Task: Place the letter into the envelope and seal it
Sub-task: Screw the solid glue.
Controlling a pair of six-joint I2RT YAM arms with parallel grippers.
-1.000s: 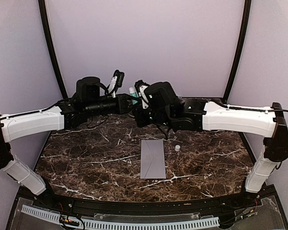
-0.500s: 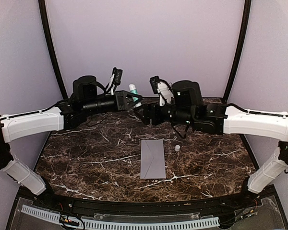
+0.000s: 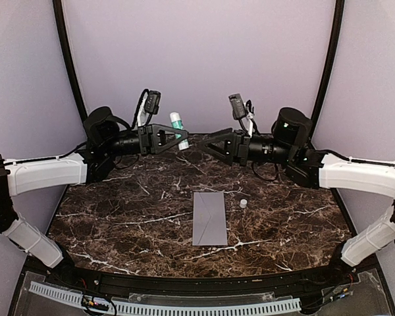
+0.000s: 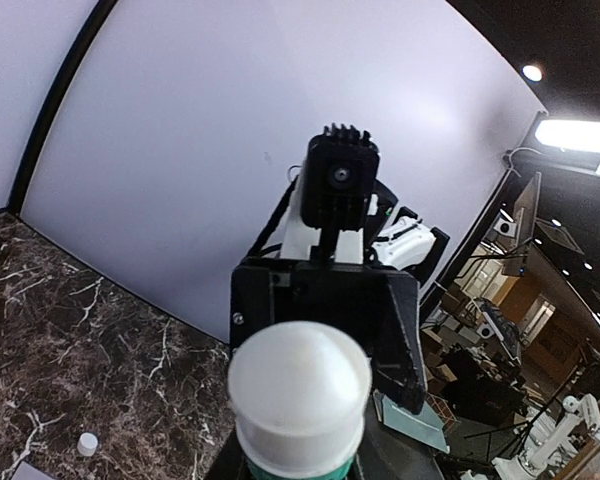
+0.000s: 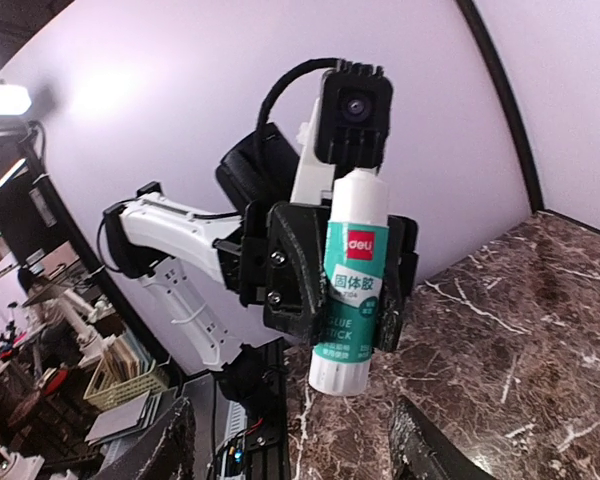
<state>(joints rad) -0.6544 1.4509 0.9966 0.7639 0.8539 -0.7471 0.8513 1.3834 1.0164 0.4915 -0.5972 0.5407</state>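
The pale grey-lavender envelope lies flat on the dark marble table, near the middle. No separate letter sheet shows. My left gripper is raised over the table's back and is shut on a green and white glue stick, which it holds upright. The stick shows clamped between the left fingers in the right wrist view. Its white end shows large at the bottom middle of the left wrist view. My right gripper is open and empty, facing the stick a short way to its right, its own fingers spread wide.
A small white cap lies on the table just right of the envelope's top end; it also shows in the left wrist view. Lavender walls and two black curved poles enclose the back.
The two grippers were close together at the glue stick. The right gripper has pulled back to the right, open, and the left has drawn left with the stick. The envelope and cap have not moved.
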